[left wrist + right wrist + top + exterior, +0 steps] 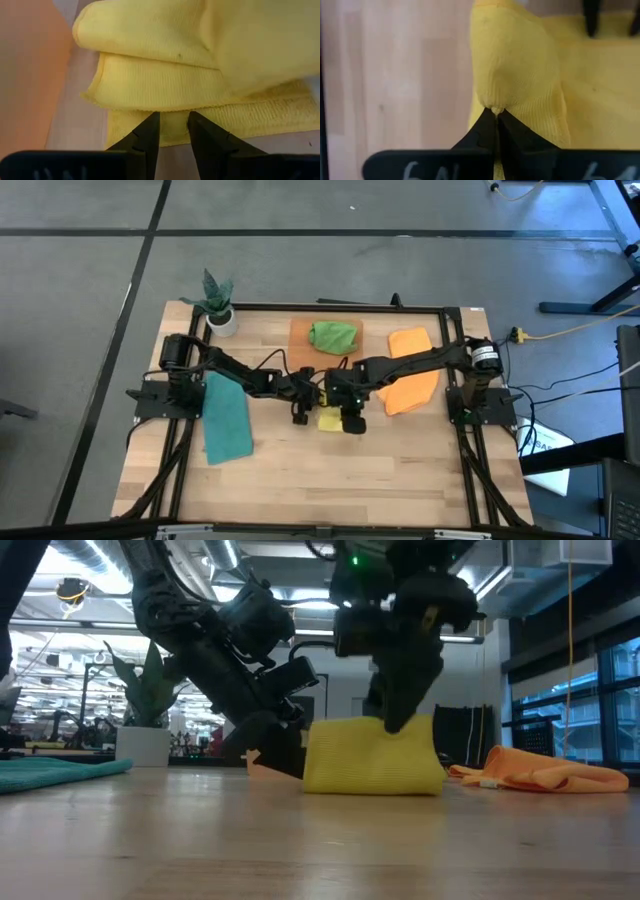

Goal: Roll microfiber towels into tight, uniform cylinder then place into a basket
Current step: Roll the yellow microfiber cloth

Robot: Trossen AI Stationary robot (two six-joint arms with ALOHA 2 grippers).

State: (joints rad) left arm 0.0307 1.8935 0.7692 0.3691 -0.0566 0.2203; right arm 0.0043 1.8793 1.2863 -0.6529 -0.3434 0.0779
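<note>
A yellow towel (328,419) lies folded in several layers at the table's middle; it also shows in the low view (372,757). My right gripper (496,111) is shut on it from above. My left gripper (173,120) is low at the towel's left side, its fingers a narrow gap apart over the edge of the bottom layer (172,131). I cannot tell whether they touch it. A green towel (333,335) lies in the orange basket (298,332). A teal towel (226,418) lies flat at the left, and orange towels (411,379) lie at the right. My right gripper pinches a raised fold of the yellow towel (500,102) between its two fingertips. The fingers come from above, slanting down (398,705). The fold stands up a little in the hold, and the rest of the towel lies on the table.
A small white pot with a green plant (220,310) stands at the far left corner. A dark frame (330,307) runs round the tabletop. Bare wood (340,480) lies toward the near edge.
</note>
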